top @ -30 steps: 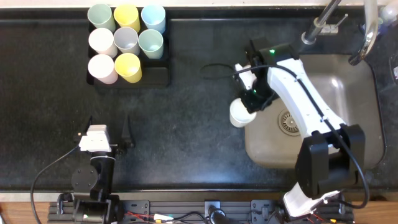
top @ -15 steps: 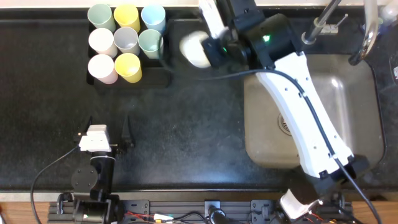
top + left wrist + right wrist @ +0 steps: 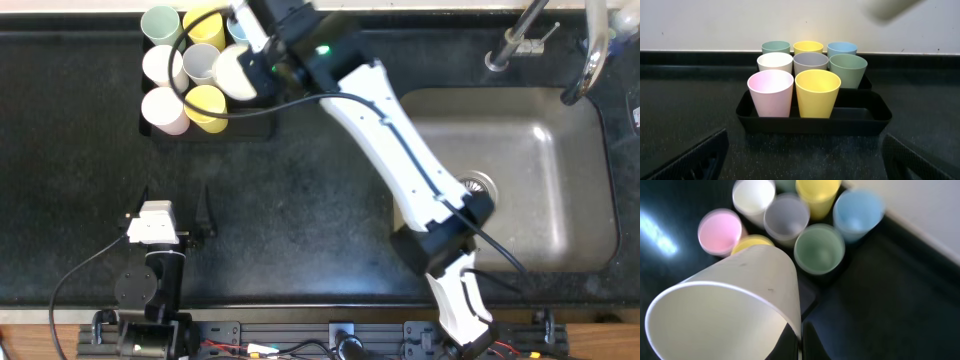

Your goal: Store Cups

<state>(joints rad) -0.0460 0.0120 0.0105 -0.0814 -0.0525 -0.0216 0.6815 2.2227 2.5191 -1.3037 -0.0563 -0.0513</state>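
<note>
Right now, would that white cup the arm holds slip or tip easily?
Probably light: the white cup hangs tilted, pinched seemingly at its rim. Its smooth wall looks slippery. Apparently tapered to a narrower base, it may tip if nudged.

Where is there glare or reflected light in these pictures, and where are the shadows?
Right wrist view: a bright streak of glare lies on the dark counter beside the pink cup, and the held white cup is dimmer inside than on its rim. Top view: the steel sink reflects pale light. Left wrist view: no glare; the cups shade the black tray floor.
</note>
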